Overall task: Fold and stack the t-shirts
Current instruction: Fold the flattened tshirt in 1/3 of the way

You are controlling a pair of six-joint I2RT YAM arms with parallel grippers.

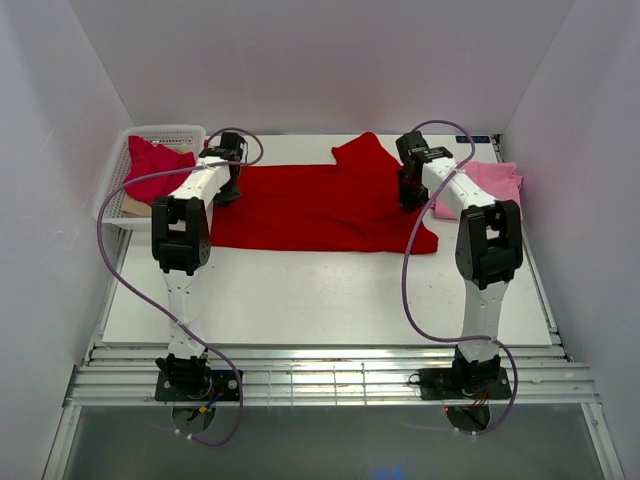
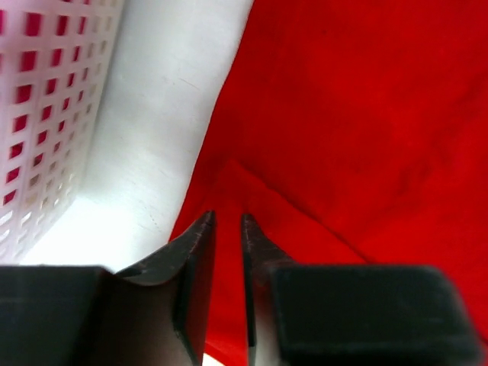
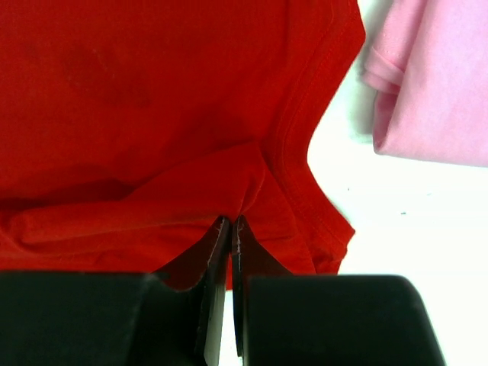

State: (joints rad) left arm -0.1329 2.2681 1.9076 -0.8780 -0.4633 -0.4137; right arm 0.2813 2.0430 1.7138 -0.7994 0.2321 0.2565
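A bright red t-shirt (image 1: 310, 205) lies spread flat across the back of the table. My left gripper (image 1: 228, 190) is at the shirt's left edge. In the left wrist view its jaws (image 2: 229, 217) stand a narrow gap apart with red cloth (image 2: 358, 114) between them. My right gripper (image 1: 410, 200) is at the shirt's right side, and its jaws (image 3: 231, 219) are pinched on a raised fold of the red cloth (image 3: 152, 91) by the sleeve. A light pink t-shirt (image 1: 490, 180) lies folded at the right. A crimson t-shirt (image 1: 150, 170) sits in the basket.
The white mesh basket (image 1: 165, 130) stands at the back left corner, and its wall (image 2: 38, 114) is close to the left gripper. The pink shirt (image 3: 435, 84) lies just right of the red sleeve. White walls enclose the table on three sides.
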